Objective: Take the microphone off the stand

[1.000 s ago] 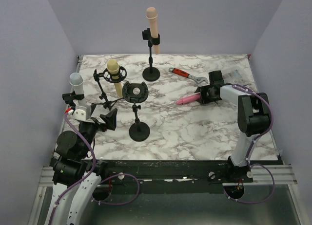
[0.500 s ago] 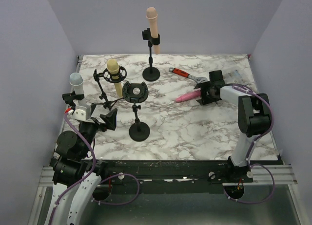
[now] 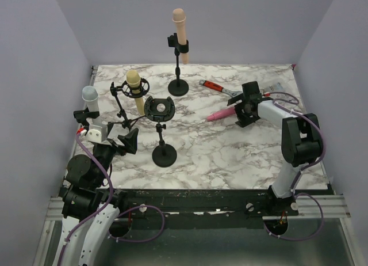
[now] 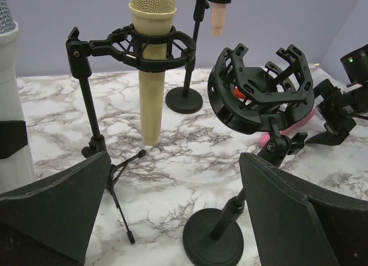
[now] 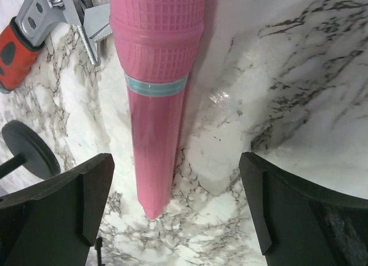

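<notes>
The pink tapered microphone (image 3: 220, 114) lies flat on the white marbled table (image 3: 230, 151). Its long axis runs left to right, slim tail pointing left, mesh head beside the red-handled wrench (image 3: 220, 88). My right gripper (image 3: 240, 107) straddles it, fingers spread, gripping nothing. My left gripper (image 4: 172, 162) is spread apart too.

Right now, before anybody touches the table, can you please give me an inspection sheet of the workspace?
Surface: marble-pattern table.
Job's things: pink microphone lies flat on the table; centre stand has an empty mount.
Clutter: red-handled wrench; yellow microphone, peach microphone and white microphone, each on a stand.
Pincers: left pincer open, holding nothing; right pincer open, one finger each side of the pink microphone, not touching it.
Cables: purple cables run along both arms.
Surroundings: plain lilac walls on three sides.
</notes>
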`<state>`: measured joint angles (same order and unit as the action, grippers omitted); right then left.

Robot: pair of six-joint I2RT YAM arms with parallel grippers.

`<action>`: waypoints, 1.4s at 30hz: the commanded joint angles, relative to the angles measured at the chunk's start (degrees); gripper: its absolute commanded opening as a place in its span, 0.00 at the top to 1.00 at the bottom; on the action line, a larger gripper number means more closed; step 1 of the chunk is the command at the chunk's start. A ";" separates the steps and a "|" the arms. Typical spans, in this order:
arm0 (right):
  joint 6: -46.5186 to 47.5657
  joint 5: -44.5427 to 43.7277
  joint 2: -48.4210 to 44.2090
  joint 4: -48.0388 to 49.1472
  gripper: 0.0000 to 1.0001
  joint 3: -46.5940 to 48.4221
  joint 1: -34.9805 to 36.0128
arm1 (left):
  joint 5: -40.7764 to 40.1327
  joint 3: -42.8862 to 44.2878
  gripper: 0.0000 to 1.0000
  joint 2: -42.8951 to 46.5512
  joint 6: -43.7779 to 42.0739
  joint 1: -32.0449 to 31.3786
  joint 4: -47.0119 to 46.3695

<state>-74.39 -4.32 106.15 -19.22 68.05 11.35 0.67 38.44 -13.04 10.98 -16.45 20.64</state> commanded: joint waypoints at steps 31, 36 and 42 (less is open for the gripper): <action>36.02 49.24 -23.28 42.09 0.00 -15.93 27.04 | 19.96 -1.30 0.01 -4.66 2.34 0.89 -6.49; 25.34 47.12 -22.93 48.08 0.00 -14.33 27.28 | 20.46 -0.54 0.01 -7.58 2.90 0.97 -5.61; 17.85 37.07 -22.42 49.59 0.00 -13.70 29.43 | 19.72 -0.31 0.01 -8.09 2.75 0.98 -5.16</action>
<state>-50.02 40.03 83.81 27.38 53.23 38.92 19.16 37.69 -21.58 13.39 -15.81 15.99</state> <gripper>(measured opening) 0.998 0.982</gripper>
